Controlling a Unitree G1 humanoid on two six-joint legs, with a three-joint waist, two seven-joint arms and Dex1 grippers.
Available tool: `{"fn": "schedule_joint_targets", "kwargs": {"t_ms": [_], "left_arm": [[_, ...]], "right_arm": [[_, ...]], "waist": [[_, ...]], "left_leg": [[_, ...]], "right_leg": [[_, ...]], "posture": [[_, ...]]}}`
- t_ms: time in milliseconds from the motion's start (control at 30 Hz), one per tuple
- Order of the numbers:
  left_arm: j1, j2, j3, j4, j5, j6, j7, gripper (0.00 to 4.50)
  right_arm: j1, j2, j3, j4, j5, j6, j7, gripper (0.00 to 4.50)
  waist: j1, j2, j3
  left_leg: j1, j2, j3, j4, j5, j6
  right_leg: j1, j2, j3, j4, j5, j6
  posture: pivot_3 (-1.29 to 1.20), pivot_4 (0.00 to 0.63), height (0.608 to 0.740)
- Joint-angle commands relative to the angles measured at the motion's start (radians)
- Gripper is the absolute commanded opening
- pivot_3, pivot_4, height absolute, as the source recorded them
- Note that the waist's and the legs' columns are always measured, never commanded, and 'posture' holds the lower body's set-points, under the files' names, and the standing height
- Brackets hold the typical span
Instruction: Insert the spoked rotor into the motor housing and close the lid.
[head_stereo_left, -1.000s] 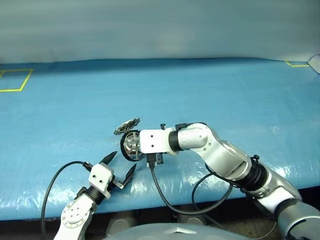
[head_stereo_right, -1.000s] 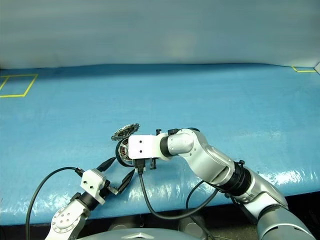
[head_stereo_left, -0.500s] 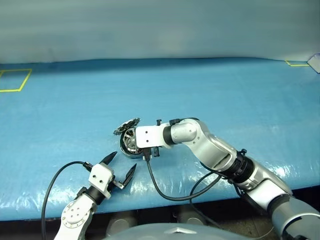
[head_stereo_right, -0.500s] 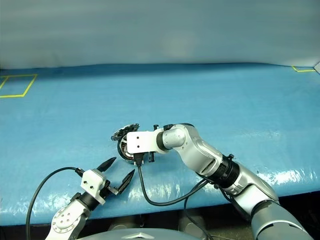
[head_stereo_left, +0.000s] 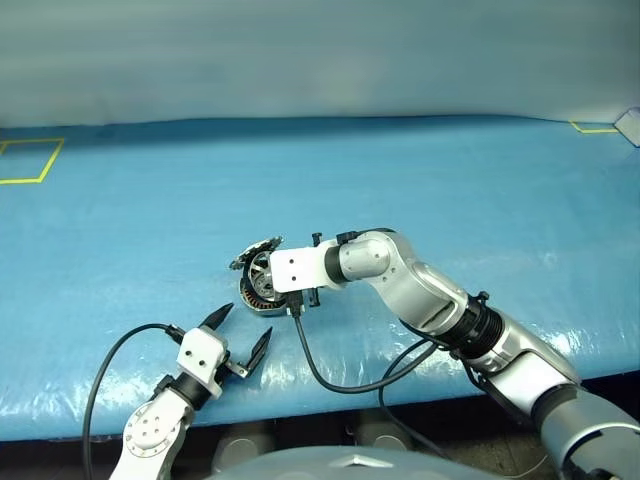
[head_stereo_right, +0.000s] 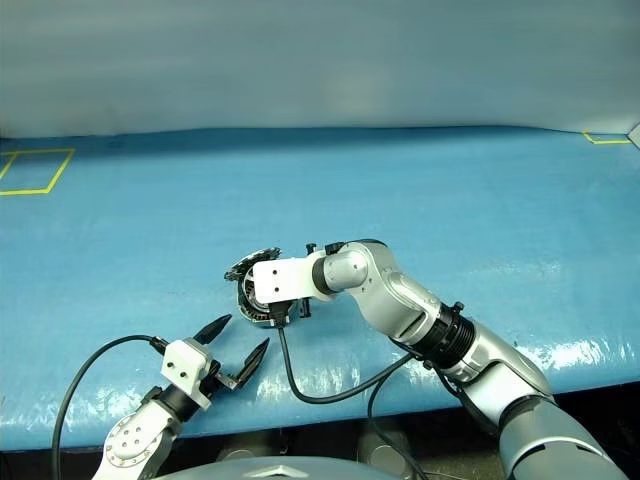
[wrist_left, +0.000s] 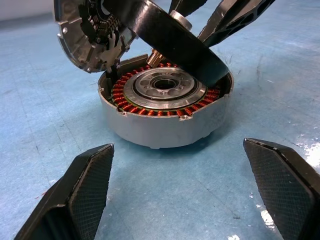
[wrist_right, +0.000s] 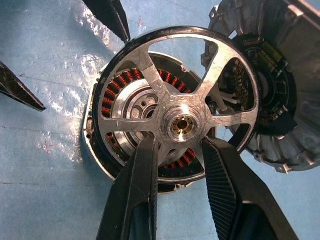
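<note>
Underneath everything, the blue table cover (head_stereo_left: 450, 190) is a smooth, slightly glossy sheet, and near its front edge sits the motor housing (wrist_left: 165, 117): a squat grey metal drum, stiff and probably heavy enough to stay put under a light push. Inside it a ring of copper-coloured windings circles a silver centre bearing; those fine wires look like the one fragile part. Hinged at about ten o'clock on the housing's rim, seen from the left wrist, the lid (wrist_left: 82, 35) stands tipped open, its patterned inner face showing.

Smaller again, the spoked rotor (wrist_right: 180, 97) hangs tilted just above the housing's mouth, not yet seated. It is a rigid wheel with a dark rim and bright, brushed spokes, likely light but slick. The right gripper (wrist_right: 177, 152) is clamped at the hub with its ribbed black fingers (wrist_right: 142, 165) reaching through the gaps between spokes; that seems the sound place, since it leaves the rim free to drop inside the wall.

At seven o'clock from the housing in the head view, the left gripper (head_stereo_left: 243, 333) rests with its jaws spread wide, holding nothing.
</note>
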Motion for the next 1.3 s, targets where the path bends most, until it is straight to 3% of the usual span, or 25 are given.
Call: {"fn": "schedule_joint_targets", "kwargs": {"t_ms": [33, 1067, 1167, 1300], "left_arm": [[0.003, -0.004, -0.004, -0.025, -0.002, -0.012, 0.001, 4.50], [0.002, -0.008, -0.010, -0.013, 0.001, -0.011, 0.002, 4.50], [0.002, -0.009, -0.010, -0.012, 0.000, -0.011, 0.002, 4.50], [0.002, -0.008, -0.010, -0.011, 0.000, -0.011, 0.001, 4.50]], "right_arm": [[-0.014, -0.009, -0.023, -0.014, -0.015, -0.007, 0.021, 1.16], [0.004, 0.006, -0.037, 0.000, -0.018, 0.015, 0.062, 1.16], [0.003, 0.006, -0.038, -0.001, -0.019, 0.016, 0.066, 1.89], [0.000, 0.009, -0.044, -0.007, -0.021, 0.016, 0.066, 3.19]], "waist": [[0.001, 0.000, 0.000], [0.001, 0.000, 0.000], [0.001, 0.000, 0.000], [0.001, 0.000, 0.000]], "left_leg": [[0.000, 0.000, 0.000, 0.000, 0.000, 0.000], [0.000, 0.000, 0.000, 0.000, 0.000, 0.000], [0.000, 0.000, 0.000, 0.001, 0.000, 0.000], [0.000, 0.000, 0.000, 0.001, 0.000, 0.000]], "right_leg": [[0.000, 0.000, 0.000, 0.000, 0.000, 0.000], [0.000, 0.000, 0.000, 0.000, 0.002, 0.003], [0.000, 0.000, 0.000, 0.000, 0.002, 0.003], [0.000, 0.000, 0.000, 0.000, 0.002, 0.003]], "posture": [[0.00, 0.150, 0.740], [0.00, 0.150, 0.740], [0.00, 0.150, 0.740], [0.00, 0.150, 0.740]]}}
